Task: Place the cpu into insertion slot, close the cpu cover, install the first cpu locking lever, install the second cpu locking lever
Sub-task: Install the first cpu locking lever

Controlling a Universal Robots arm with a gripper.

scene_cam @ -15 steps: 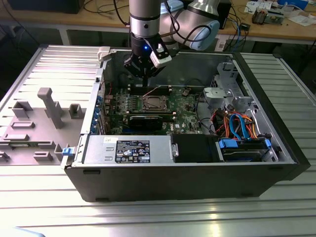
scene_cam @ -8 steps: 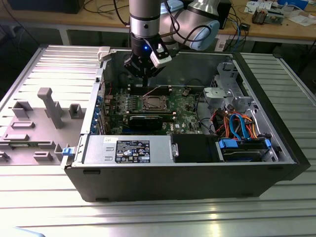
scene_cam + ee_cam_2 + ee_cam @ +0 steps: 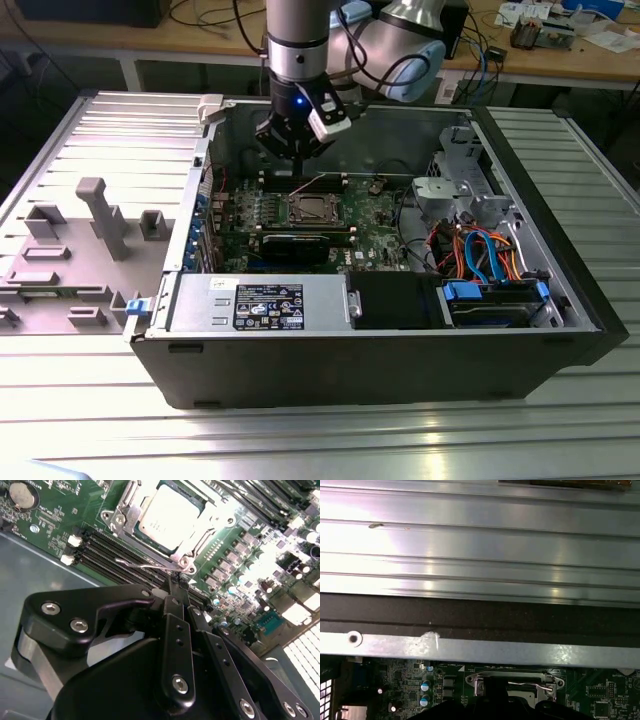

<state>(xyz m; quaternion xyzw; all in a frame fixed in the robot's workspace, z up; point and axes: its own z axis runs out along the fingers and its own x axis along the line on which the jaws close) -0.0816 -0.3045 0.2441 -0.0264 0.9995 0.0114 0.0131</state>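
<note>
The cpu (image 3: 167, 512), a small flat square chip with a dull silver-grey top, lies in the insertion slot (image 3: 311, 210), ringed by the thin grey metal cpu cover (image 3: 200, 536), which lies flat around it; across the open black computer case (image 3: 575, 285), from the exterior view's left: a grey power supply box (image 3: 260, 300), the green motherboard (image 3: 385, 215), then orange and blue cables (image 3: 480, 250); the black gripper (image 3: 175, 584) hangs over the socket, jaws drawn together, tips just beside a thin wire lever (image 3: 142, 566).
</note>
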